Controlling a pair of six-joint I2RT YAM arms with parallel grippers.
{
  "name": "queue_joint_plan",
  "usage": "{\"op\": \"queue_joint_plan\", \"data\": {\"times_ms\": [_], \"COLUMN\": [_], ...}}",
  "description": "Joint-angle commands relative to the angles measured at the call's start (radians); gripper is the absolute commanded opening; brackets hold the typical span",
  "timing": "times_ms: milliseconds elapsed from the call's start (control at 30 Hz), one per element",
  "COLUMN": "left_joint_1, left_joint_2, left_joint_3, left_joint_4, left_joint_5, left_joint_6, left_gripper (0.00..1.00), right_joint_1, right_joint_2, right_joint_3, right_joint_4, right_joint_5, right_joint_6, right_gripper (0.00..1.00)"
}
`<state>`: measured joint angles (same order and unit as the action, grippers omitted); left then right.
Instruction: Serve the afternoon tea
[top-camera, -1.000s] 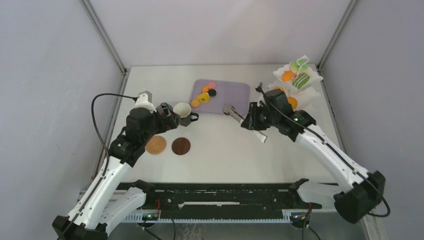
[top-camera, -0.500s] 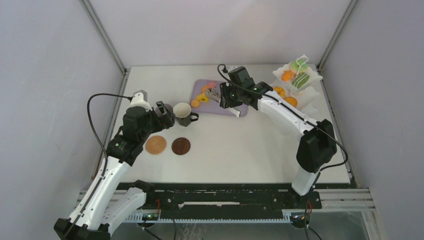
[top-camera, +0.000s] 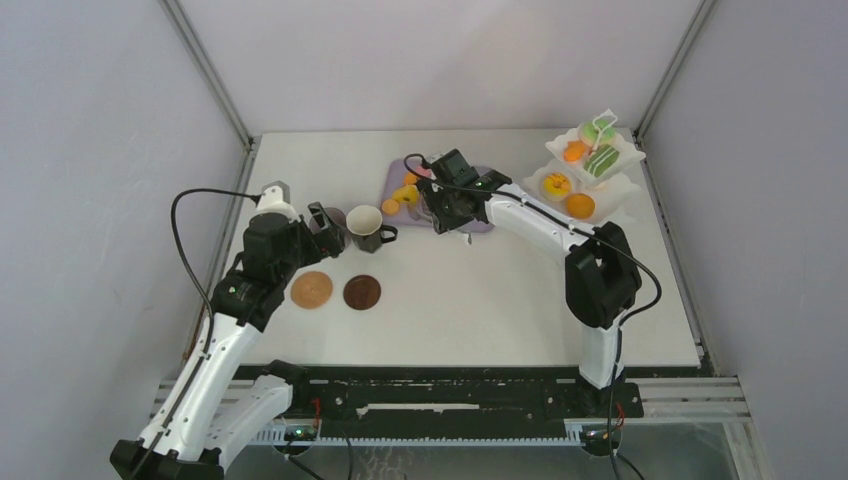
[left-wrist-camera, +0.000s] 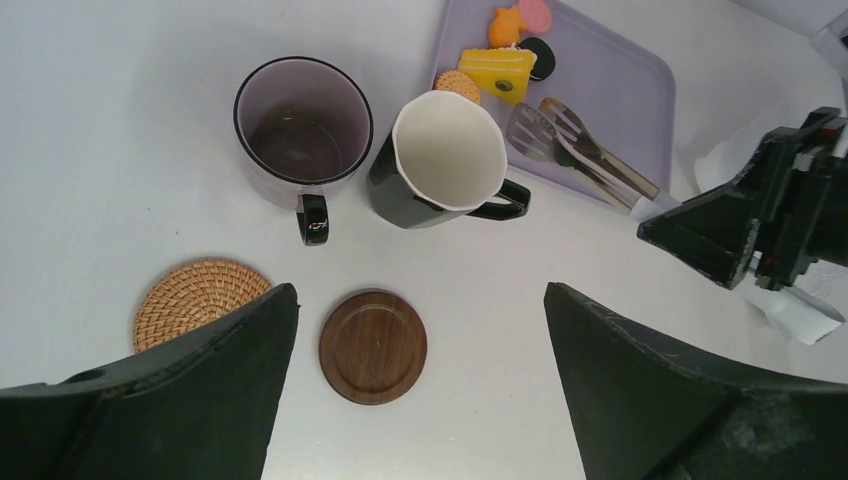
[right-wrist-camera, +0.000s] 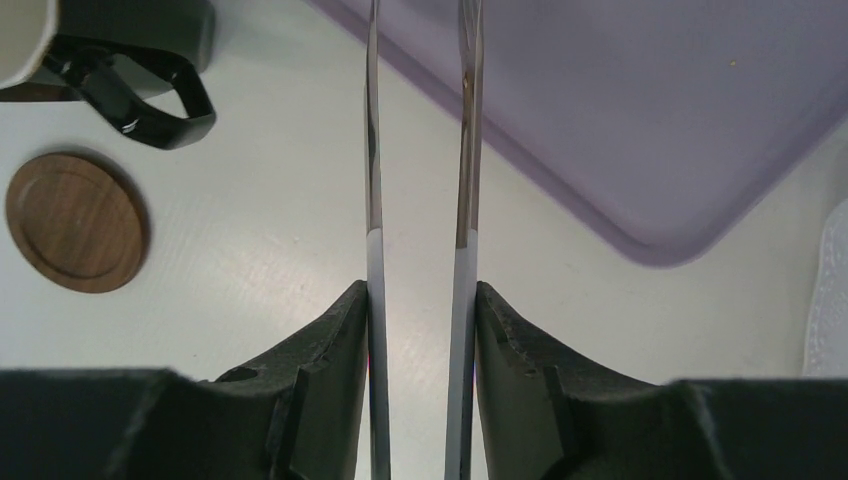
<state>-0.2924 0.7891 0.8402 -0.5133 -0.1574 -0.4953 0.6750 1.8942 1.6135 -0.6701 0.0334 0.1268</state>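
Between the right hand's (right-wrist-camera: 418, 300) two dark fingers sit the tongs (right-wrist-camera: 375, 150). Each finger presses against one arm of the tool, so the hand is clamped on them, while a narrow gap remains between the two arms. The arms are white near the grip and grey metal farther out. Seen from the left wrist, their slotted tips (left-wrist-camera: 540, 120) reach over the near part of the lilac tray (left-wrist-camera: 620, 100), just beside a yellow wedge-shaped sweet (left-wrist-camera: 497, 72); whether they touch the tray cannot be told.

Around that wedge lie a round biscuit (left-wrist-camera: 458, 85), a black-and-white round piece (left-wrist-camera: 538, 52), an orange piece (left-wrist-camera: 505, 25) and a pink one (left-wrist-camera: 535, 12).

Just off the tray's near left corner stands the dark mug (left-wrist-camera: 440, 150), white inside, upright, with its handle turned towards the right arm. The mauve mug (left-wrist-camera: 303, 130) stands close beside it, also upright, handle towards the camera.

Nearer still, the dark wooden coaster (left-wrist-camera: 373, 347) and the woven tan coaster (left-wrist-camera: 195, 300) lie flat on the bench (top-camera: 480, 300), side by side but apart.

Above them hangs the left hand (left-wrist-camera: 418, 290), fingers spread wide and holding nothing.

At the far right corner stands the white tiered stand (top-camera: 632, 150), carrying orange, green and yellow sweets.
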Motion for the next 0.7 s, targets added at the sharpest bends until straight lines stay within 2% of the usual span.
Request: {"op": "queue_joint_plan", "data": {"times_ms": [0, 433, 500, 667], "left_joint_1": [0.016, 0.018, 0.019, 0.018], "left_joint_2": [-0.003, 0.002, 0.002, -0.002], "left_joint_3": [0.048, 0.044, 0.045, 0.048], "left_joint_4": [0.028, 0.036, 0.035, 0.033], "left_joint_5": [-0.007, 0.0, -0.001, 0.003], "left_joint_6": [0.016, 0.01, 0.009, 0.007], "left_gripper": [0.97, 0.97, 0.97, 0.97], "right_joint_1": [0.006, 0.026, 0.027, 0.04], "right_joint_2": [0.037, 0.094, 0.097, 0.043], "right_joint_3": [0.079, 0.111, 0.109, 0.051], "right_joint_4": [0.051, 0.11, 0.125, 0.194], "right_joint_5": [0.032, 0.111, 0.117, 0.144], "right_joint_6": [-0.025, -0.027, -0.029, -0.028], "right_gripper": [0.47, 0.49, 0.45, 0.26]}}
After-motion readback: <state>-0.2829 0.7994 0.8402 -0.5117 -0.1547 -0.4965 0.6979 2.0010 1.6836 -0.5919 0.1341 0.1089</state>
